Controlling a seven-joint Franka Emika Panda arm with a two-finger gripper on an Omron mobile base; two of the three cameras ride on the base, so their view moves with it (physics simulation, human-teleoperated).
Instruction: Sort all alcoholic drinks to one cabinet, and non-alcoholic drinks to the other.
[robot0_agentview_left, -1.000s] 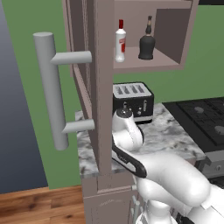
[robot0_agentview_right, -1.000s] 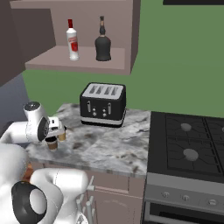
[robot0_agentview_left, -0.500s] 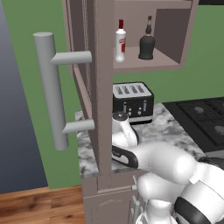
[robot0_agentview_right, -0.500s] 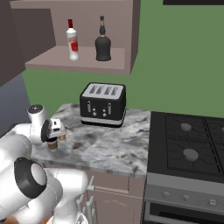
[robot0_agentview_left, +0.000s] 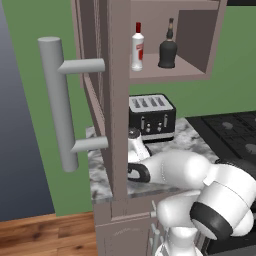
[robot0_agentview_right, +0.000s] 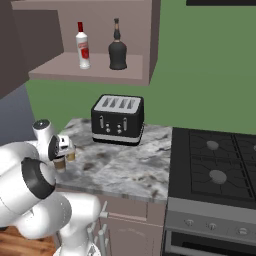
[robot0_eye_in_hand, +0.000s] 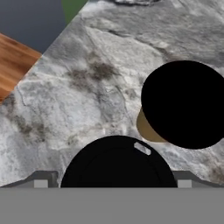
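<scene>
I have the pincer (robot0_agentview_right: 64, 154) low over the left end of the marble bench (robot0_agentview_right: 125, 167), jaws spread wide, holding nothing. From the right base camera a small tan cup (robot0_agentview_right: 71, 155) sits right at the pincer, and a second tan cup (robot0_agentview_right: 60, 163) just beside it, both partly hidden by the hand, so I cannot tell if the fingers touch either. In the hand camera I look straight down on two black round tops: one cup top (robot0_eye_in_hand: 186, 104) with a sliver of tan wall showing under it, the other top (robot0_eye_in_hand: 117, 162) close at the bottom edge. Both stand upright on the marble, near each other, near the bench's corner where wood floor (robot0_eye_in_hand: 13, 61) shows.

Up on the open wall cabinet's shelf (robot0_agentview_right: 95, 74) stand the white bottle with red label and cap (robot0_agentview_right: 83, 46) and the squat black bottle with thin brown neck (robot0_agentview_right: 118, 47), side by side, apart, upright. The cabinet door (robot0_agentview_left: 107, 95) is swung open toward the left camera, grey bar handle (robot0_agentview_left: 59, 102) sticking out. A black four-slot toaster (robot0_agentview_right: 118, 119) sits on the bench below the shelf, a stove (robot0_agentview_right: 215, 167) to its right.
</scene>
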